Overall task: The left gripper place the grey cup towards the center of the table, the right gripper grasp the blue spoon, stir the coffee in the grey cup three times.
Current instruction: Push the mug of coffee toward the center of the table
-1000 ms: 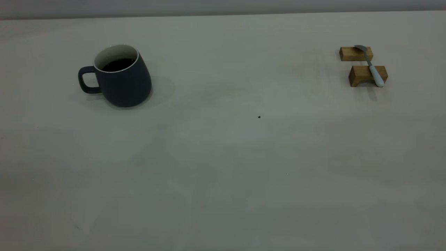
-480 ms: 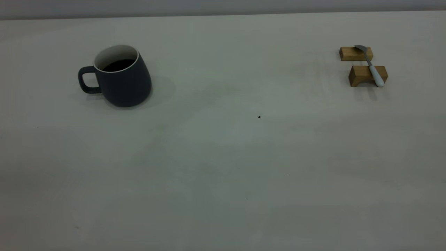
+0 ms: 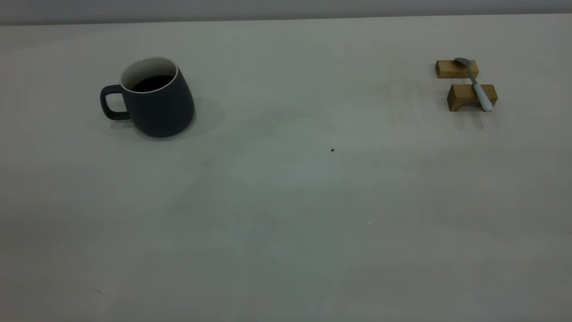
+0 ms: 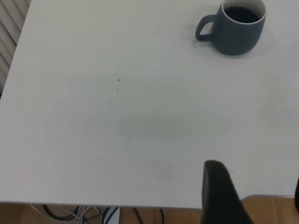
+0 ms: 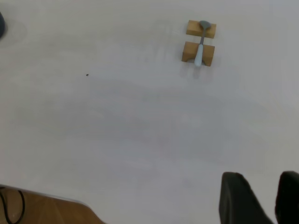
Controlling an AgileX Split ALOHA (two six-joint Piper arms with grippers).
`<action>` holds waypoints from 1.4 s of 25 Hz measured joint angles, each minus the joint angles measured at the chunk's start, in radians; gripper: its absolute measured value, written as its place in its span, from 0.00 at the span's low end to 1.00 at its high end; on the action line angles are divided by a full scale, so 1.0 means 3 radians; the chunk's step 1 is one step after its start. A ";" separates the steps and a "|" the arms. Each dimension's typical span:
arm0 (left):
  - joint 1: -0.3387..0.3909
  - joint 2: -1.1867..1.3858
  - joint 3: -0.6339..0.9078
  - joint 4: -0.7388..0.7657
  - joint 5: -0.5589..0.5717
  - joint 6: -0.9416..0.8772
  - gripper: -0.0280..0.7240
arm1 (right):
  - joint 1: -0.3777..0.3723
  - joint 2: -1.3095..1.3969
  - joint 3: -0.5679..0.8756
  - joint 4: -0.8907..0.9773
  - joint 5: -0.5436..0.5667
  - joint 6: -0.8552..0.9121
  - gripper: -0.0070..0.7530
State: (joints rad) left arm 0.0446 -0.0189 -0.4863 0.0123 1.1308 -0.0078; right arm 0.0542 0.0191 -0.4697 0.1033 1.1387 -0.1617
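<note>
Grey cup [image 3: 154, 100] (unmarked) well apart from blue spoon [image 3: 477, 87]

You can't see either arm in the exterior view, left gripper [image 4: 252, 196] and right gripper [image 5: 254, 198] clipped at wrist-frame edges, cup [image 5: 1, 24] just a sliver at right-wrist edge.

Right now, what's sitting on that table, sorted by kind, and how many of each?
Grey cup with coffee in it: 1
Blue spoon, lying across the blocks: 1
Wooden blocks: 2
Total: 4 things on the table
</note>
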 joint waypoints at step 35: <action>-0.0223 0.5567 -0.1804 -0.0489 -0.2068 0.3075 0.92 | 0.0000 0.0000 0.0000 0.0000 0.0000 0.0000 0.32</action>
State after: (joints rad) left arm -0.0224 1.6513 -1.0276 -0.1345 0.5105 0.9147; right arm 0.0542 0.0191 -0.4697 0.1033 1.1387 -0.1617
